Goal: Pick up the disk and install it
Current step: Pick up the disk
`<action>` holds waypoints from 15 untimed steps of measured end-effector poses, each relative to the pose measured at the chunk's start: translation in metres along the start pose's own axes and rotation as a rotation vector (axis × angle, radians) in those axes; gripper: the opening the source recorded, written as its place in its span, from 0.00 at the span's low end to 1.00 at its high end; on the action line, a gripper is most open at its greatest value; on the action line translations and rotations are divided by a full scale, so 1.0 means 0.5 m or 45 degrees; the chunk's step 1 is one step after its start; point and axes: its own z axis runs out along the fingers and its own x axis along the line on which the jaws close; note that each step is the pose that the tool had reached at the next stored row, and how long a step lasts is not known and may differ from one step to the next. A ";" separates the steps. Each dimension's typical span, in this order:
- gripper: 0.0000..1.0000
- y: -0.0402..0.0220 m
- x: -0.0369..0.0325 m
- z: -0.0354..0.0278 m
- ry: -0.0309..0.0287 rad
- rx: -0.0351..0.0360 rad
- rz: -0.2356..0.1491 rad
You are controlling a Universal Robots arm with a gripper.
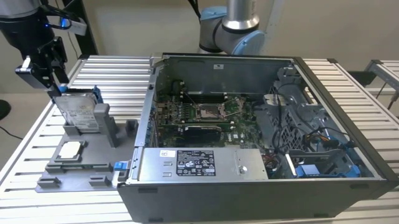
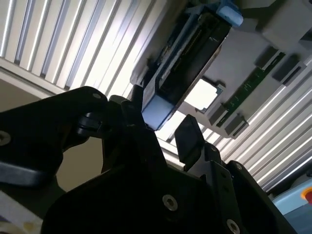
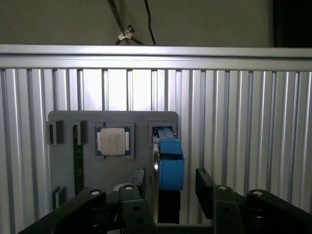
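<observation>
Matt blue plastic framing the disk [image 3: 170,163]

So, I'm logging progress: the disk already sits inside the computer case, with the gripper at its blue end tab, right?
Not inside: the exterior view shows the disk standing upright in the grey holder beside the computer case. The gripper is at its blue end tab.

Dark hand [image 1: 57,83] at the exterior view's left, tips downward, its two fingers [image 3: 205,186] apart in both wrist views.
</observation>
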 end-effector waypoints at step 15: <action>1.00 0.000 -0.013 0.049 0.0001 -0.0003 -0.002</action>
